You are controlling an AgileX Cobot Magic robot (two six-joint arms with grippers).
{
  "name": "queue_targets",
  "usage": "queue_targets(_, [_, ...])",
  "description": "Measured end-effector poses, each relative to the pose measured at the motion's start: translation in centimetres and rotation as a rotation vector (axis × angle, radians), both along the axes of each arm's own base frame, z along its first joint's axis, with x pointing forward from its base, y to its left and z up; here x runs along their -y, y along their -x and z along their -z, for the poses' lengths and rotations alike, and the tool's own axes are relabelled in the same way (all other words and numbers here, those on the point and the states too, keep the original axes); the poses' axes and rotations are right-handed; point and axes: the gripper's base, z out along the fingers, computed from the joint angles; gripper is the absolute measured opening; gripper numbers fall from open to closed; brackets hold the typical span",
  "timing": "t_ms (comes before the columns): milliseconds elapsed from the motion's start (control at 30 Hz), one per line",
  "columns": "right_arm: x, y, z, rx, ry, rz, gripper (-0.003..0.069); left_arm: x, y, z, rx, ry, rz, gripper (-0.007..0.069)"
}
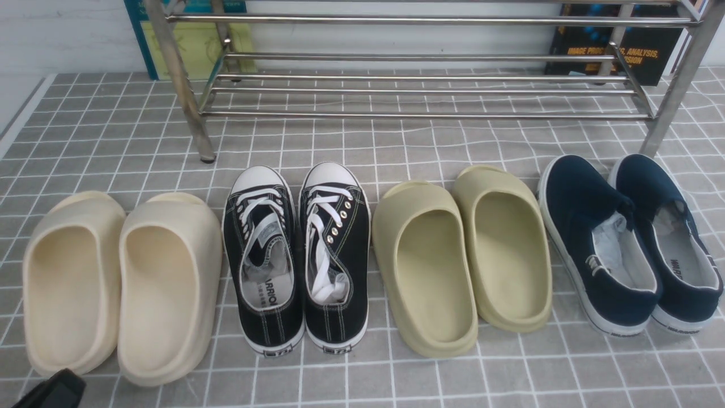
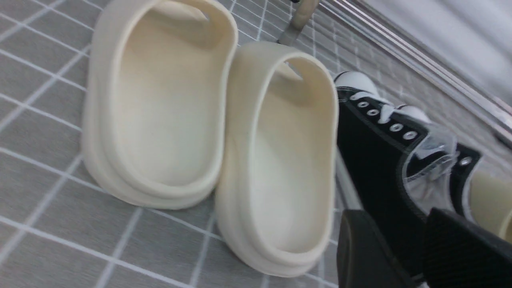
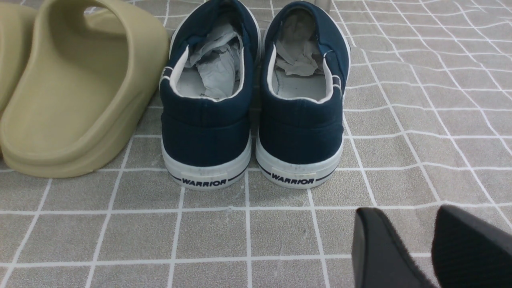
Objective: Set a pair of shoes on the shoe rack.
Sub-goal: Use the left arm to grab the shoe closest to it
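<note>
Where the left gripper [image 2: 396, 216] hangs: near the cream slippers' heel ends, its fingers parted with nothing between them; probably already moving in for a reach.
Right gripper [image 3: 406, 212]: also spread and unloaded, over bare floor [image 3: 280, 232] on the near side of the navy shoes [image 3: 296, 136]; likely parked there because the sneakers lie closer to the other arm.
Cream slippers [image 1: 164, 283]: side by side at the row's left end, just beside the sneakers, so a grasp from that side would need care.
Sneakers [image 1: 354, 255]: on the floor, soles down, between the cream and olive slippers [image 1: 436, 272]; set as a close pair, perhaps so both could be taken together.
Sneaker toes: pointing away from the robot, towards the rack; heels nearest.
Sneaker long axis: near to far, leaning slightly left at the toes, roughly square across the rack's bars; a lift and forward carry should need little turning.
Rack [image 1: 430, 115]: beyond the row, its lower shelf bare in the front view; the open space before it probably leaves room for the approach.
</note>
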Motion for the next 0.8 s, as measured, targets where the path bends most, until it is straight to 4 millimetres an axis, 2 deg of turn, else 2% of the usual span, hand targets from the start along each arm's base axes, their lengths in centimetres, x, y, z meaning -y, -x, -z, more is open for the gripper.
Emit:
queue_targets(33, [0.0,0.0,0.0,0.000,0.000,0.000,0.0245,0.3,0.0,-0.2,0.010,0.171,0.001,0.0239])
queue_targets(67, [0.0,0.0,0.0,0.000,0.000,0.000,0.0245,0.4,0.0,-0.3,0.011,0.209,0.003,0.0239])
queue_targets(167, [0.0,0.0,0.0,0.000,0.000,0.000,0.0245,0.8,0.0,-0.8,0.025,0.517,0.007,0.0239])
queue_targets(300, [0.0,0.0,0.0,0.000,0.000,0.000,0.0245,1.0,0.0,-1.2,0.041,0.713,0.010,0.0239])
queue_targets(533, [0.0,0.0,0.0,0.000,0.000,0.000,0.0245,0.8,-0.1,-1.5,0.068,0.776,-0.009,0.0239])
queue_targets(700, [0.0,0.0,0.0,0.000,0.000,0.000,0.0245,1.1,0.1,-2.3,0.071,0.732,0.033,0.0239])
queue_targets(733, [0.0,0.0,0.0,0.000,0.000,0.000,0.0245,1.4,0.5,-4.3,0.110,0.616,0.094,0.0239])
queue_targets(800, [0.0,0.0,0.0,0.000,0.000,0.000,0.0245,1.8,1.3,-6.9,0.168,0.439,0.158,0.0236])
